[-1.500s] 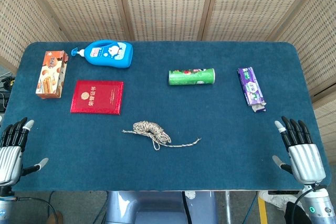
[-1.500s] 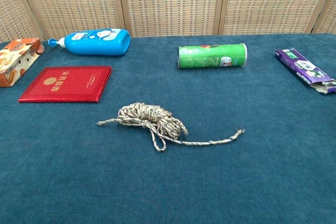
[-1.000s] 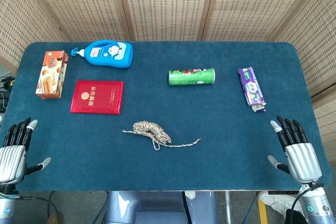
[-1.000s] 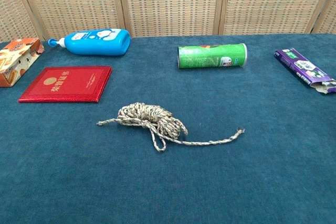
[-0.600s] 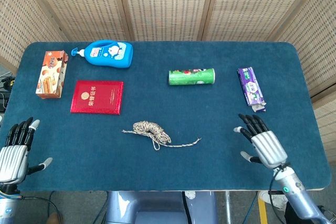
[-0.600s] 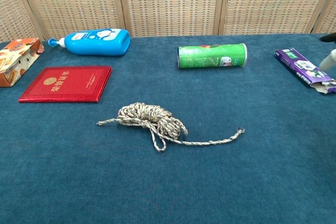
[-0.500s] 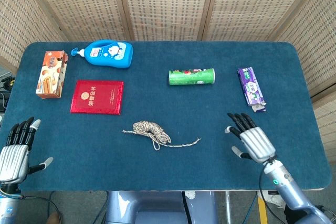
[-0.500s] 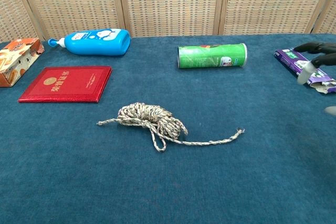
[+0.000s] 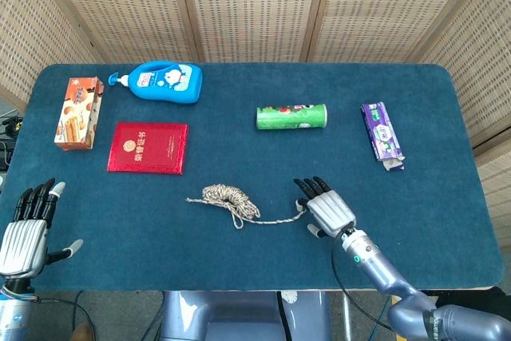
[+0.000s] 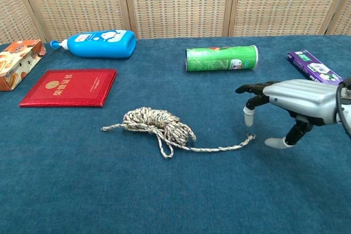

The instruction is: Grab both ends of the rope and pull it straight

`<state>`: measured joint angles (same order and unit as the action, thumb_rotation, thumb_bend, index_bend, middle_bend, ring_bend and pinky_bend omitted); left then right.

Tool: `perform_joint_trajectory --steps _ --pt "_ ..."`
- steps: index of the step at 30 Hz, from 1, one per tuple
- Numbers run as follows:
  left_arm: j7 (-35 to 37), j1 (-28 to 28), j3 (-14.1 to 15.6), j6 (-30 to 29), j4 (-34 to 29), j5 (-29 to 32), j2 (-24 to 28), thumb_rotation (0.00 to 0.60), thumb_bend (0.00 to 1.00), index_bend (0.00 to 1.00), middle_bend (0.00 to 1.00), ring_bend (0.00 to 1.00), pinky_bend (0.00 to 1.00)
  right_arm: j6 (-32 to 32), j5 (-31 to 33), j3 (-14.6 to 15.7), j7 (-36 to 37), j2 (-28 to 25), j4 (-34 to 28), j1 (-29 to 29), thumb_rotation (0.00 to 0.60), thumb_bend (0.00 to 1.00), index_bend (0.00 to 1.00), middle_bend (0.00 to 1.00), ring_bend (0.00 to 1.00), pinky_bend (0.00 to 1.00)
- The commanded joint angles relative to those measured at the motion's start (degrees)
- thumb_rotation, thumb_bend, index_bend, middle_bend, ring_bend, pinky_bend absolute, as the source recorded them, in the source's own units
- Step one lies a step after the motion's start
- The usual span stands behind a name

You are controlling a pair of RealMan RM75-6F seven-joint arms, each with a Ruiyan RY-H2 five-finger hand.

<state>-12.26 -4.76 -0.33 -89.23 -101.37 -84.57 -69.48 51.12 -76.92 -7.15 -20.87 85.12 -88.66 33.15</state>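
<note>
Lying on the blue tabletop (image 9: 239, 157) are one snack box (image 9: 77, 112), one blue bottle (image 9: 164, 82), one red booklet (image 9: 148, 148), one coiled rope (image 9: 234, 200) at centre, one green can (image 9: 292, 116) and one purple pack (image 9: 382, 133); the left robot hand (image 9: 24, 229) hangs spread-fingered at the near left edge, the right robot hand (image 10: 296, 102) hovers spread-fingered, holding nothing, just beside the rope's right end; wicker screens (image 9: 255, 5) behind

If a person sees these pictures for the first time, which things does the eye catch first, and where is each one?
The eye goes first to the right hand, open with fingers spread, hovering just above the free right end of the rope, which lies bundled near the middle of the blue table. Next come the bright things at the back: a red booklet and a blue bottle on the left, a green can right of centre.
</note>
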Motion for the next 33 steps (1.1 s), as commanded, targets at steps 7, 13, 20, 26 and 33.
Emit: perform_joint_trajectory --steps 7,13,20,26,33 --pt "-0.4 0.1 -0.3 0.6 0.0 0.0 -0.2 0.600 0.04 0.00 0.00 0.00 0.00 -1.9 5.9 -0.6 -7.0 5.4 2.5 3.5 0.600 0.33 0.40 0.00 0.00 0.00" --pt "-0.2 0.1 -0.6 1.0 0.0 0.2 -0.1 0.600 0.04 0.00 0.00 0.00 0.00 -2.1 9.6 0.1 -10.7 6.3 2.9 4.5 0.600 0.33 0.42 0.00 0.00 0.00" --pt "0.2 0.2 -0.7 1.4 -0.2 0.0 0.1 0.600 0.04 0.00 0.00 0.00 0.00 -2.0 12.3 0.8 -12.9 7.3 3.3 5.3 0.600 0.33 0.45 0.00 0.00 0.00" --pt "0.3 0.3 -0.8 1.5 -0.2 -0.2 0.2 0.600 0.04 0.00 0.00 0.00 0.00 -1.2 12.6 1.1 -12.8 8.0 3.5 5.7 0.600 0.34 0.48 0.00 0.00 0.00" --pt "0.1 0.4 -0.9 1.8 -0.2 -0.1 0.1 0.600 0.04 0.00 0.00 0.00 0.00 -0.5 13.1 1.6 -13.4 8.9 4.5 6.1 0.600 0.37 0.50 0.00 0.00 0.00"
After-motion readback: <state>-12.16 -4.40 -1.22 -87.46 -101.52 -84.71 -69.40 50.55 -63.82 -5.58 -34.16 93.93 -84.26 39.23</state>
